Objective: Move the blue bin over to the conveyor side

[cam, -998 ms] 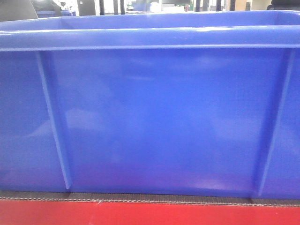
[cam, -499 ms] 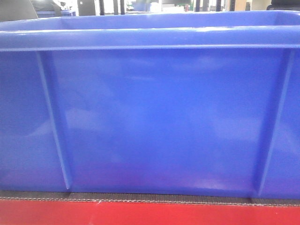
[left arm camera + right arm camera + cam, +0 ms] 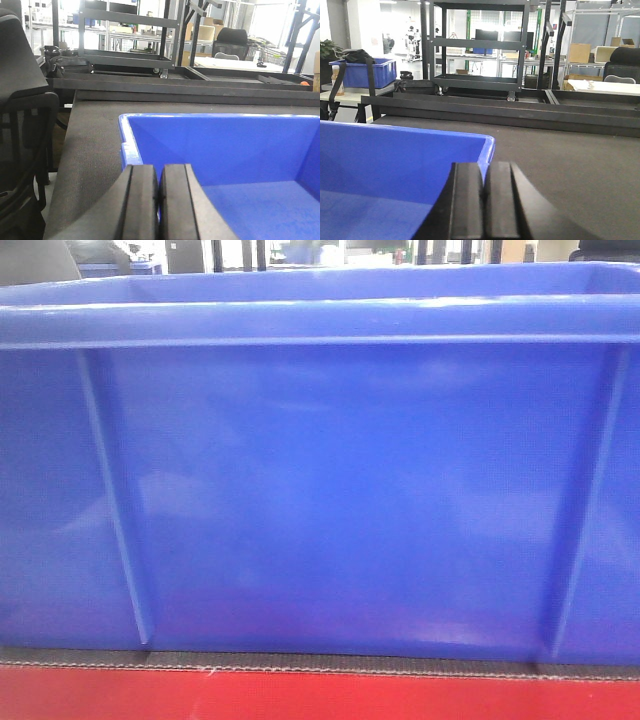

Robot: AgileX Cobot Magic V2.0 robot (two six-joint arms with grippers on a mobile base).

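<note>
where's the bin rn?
On the belt, at its red edge. The bin fills the front view, a shut hand at each near corner.

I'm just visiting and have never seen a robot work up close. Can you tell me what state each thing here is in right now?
Blue bin: upright, open on top, nothing seen in the visible interior, resting on the belt.
Conveyor: dark belt with the bin on it; whether it runs cannot be told.
Left gripper: pads pressed together at the bin's near left rim.
Right gripper: pads pressed together at the bin's near right rim.
</note>
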